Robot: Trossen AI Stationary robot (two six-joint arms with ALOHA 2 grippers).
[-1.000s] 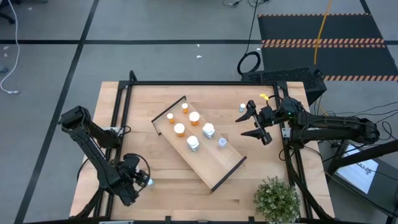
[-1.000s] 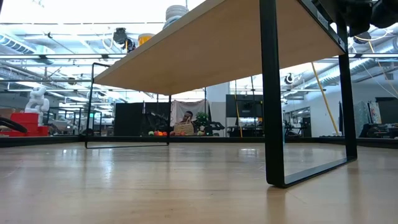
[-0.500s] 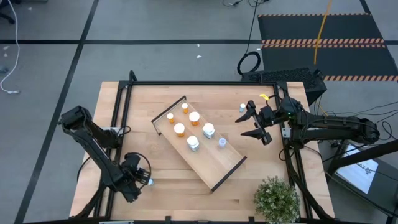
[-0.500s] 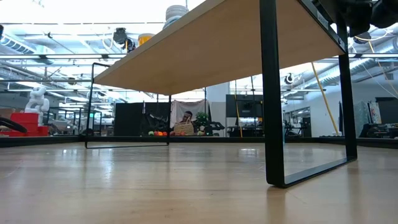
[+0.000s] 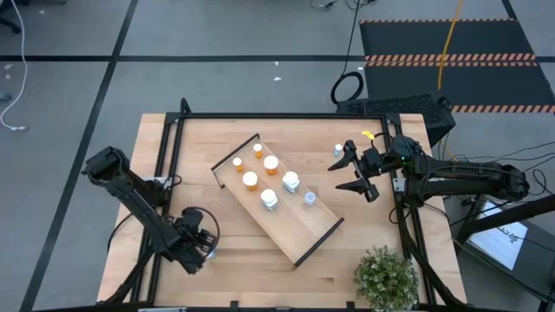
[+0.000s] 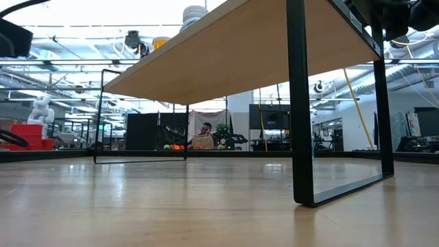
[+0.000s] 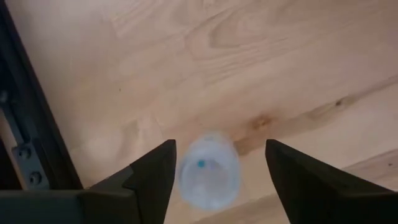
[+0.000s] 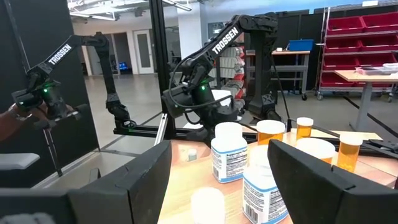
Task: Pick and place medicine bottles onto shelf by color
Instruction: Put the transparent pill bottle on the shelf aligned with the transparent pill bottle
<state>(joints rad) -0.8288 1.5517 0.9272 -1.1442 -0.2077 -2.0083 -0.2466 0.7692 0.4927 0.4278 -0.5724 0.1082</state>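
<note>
Big light-wood tabletop [image 5: 217, 238] framed in black rail. Lying diagonally across its middle, long light-wood shelf [image 5: 277, 211] with thin dark end walls, long axis running from far-left to near-right. Standing upright on the shelf's far-left half: orange-bodied, white-capped bottles [image 5: 251, 180] toward the end wall, opaque white bottles [image 5: 290, 182] next toward the middle. Just off the shelf's far-right side, right gripper [image 5: 356, 174] hovering, fingers spread wide, clamped on nothing, one small white-capped bottle [image 5: 337, 151] beside it. Well off the shelf's near-left, left gripper [image 5: 206, 249] with fingers apart, straddling a small pale-blue clear bottle [image 7: 209, 169], seen cap-on only from the left wrist. "TROSSEN" readable on the arm from the right wrist view; bottle labels [image 8: 228, 163] printed but too fine to read.
</note>
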